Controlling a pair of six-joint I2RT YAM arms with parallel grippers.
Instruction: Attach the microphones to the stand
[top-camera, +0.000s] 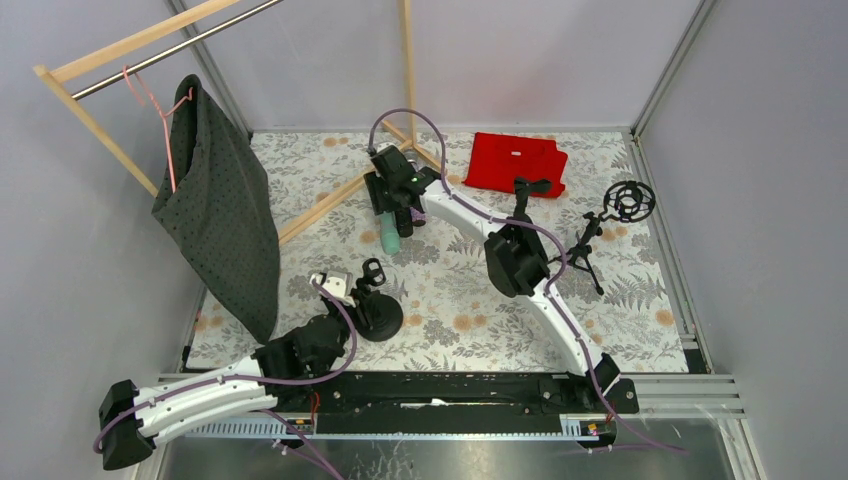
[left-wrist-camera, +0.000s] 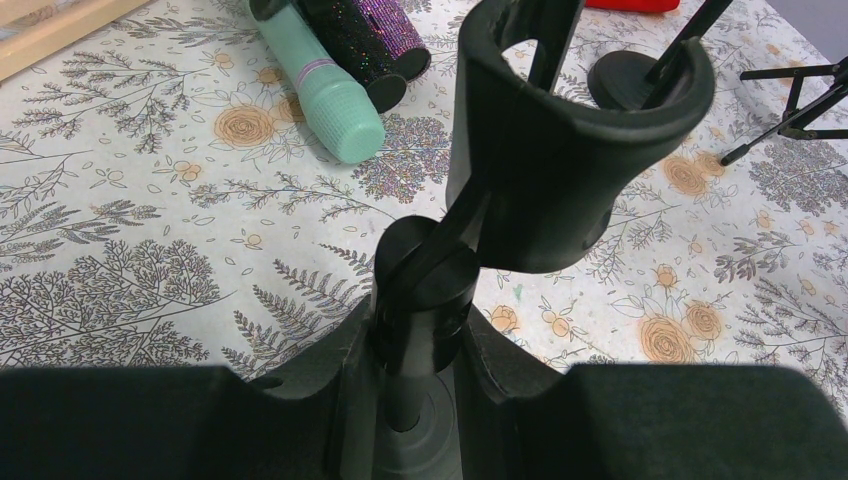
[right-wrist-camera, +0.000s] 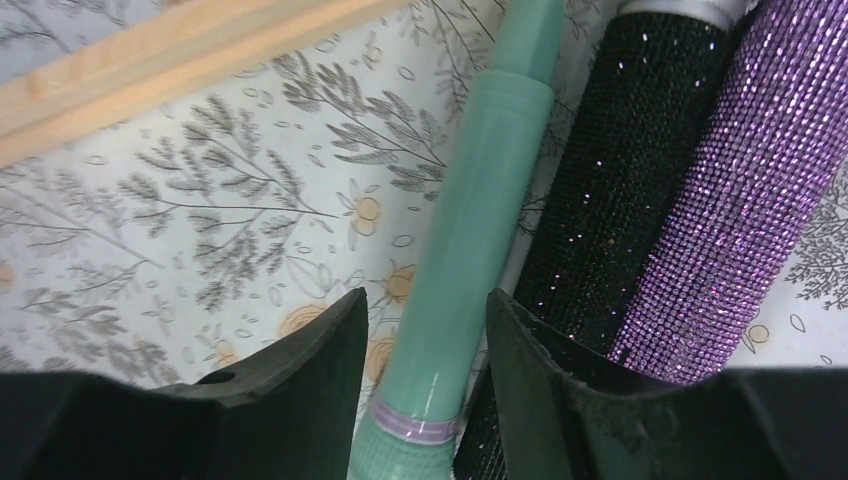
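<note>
The mint-green microphone (right-wrist-camera: 470, 220) lies on the floral table beside a glittery black microphone (right-wrist-camera: 620, 160) and a glittery purple microphone (right-wrist-camera: 740, 180). My right gripper (right-wrist-camera: 425, 340) is open, with one finger on each side of the mint microphone's handle and small gaps showing. In the top view it (top-camera: 392, 215) hovers over the microphones, with the mint head (top-camera: 390, 238) poking out. My left gripper (left-wrist-camera: 420, 345) is shut on the post of a black round-based stand (top-camera: 382, 315), and its empty clip holder (left-wrist-camera: 570, 140) stands in front of the camera.
A black tripod stand (top-camera: 588, 255) with a ring mount (top-camera: 630, 200) stands at the right. Another black clip stand (top-camera: 527, 190) is beside the right arm. A red cloth (top-camera: 515, 162) lies at the back. A wooden clothes rack with a dark garment (top-camera: 215, 210) fills the left.
</note>
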